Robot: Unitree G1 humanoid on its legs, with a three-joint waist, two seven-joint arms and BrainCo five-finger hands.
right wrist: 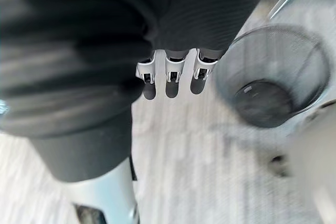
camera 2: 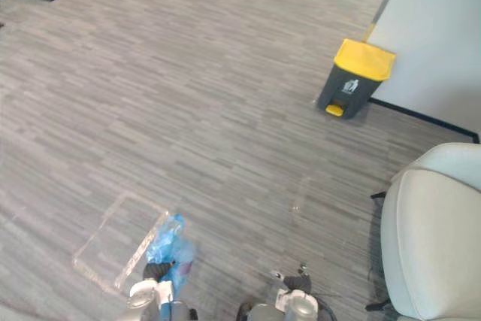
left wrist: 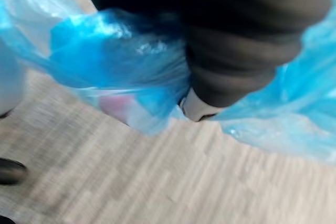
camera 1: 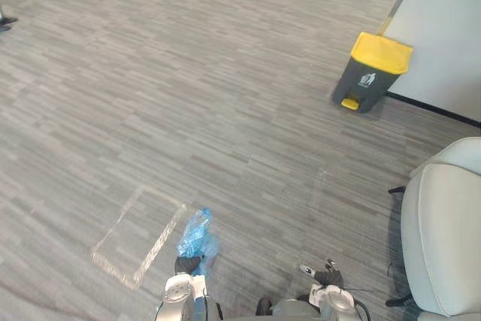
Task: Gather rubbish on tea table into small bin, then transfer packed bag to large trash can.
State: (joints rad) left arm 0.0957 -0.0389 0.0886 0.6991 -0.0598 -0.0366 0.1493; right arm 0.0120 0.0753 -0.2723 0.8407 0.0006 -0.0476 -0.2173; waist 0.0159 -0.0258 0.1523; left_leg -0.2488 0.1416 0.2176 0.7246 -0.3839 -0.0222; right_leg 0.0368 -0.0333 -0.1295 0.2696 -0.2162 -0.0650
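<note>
Carrying blue plastic bag [camera 1: 195, 234] clenched in left robot hand [camera 1: 186, 264], yellow-lidded grey trash can [camera 1: 372, 73] well apart; right robot hand [right wrist: 172, 72] dangling slack, empty; dumping pending.

A thin plastic bag [camera 1: 195, 232] was blue, translucent, crinkled and shiny. The floor [camera 1: 188, 95] was matt grey carpet with a streaky look, marked by a glossy clear tape outline [camera 1: 158, 249]. The trash can [camera 1: 364, 80] was smooth plastic, dark grey under a yellow lid. The small bin [right wrist: 273, 77] was dark wire mesh. A chair [camera 1: 443, 238] had pale, smooth, leather-like upholstery.
</note>
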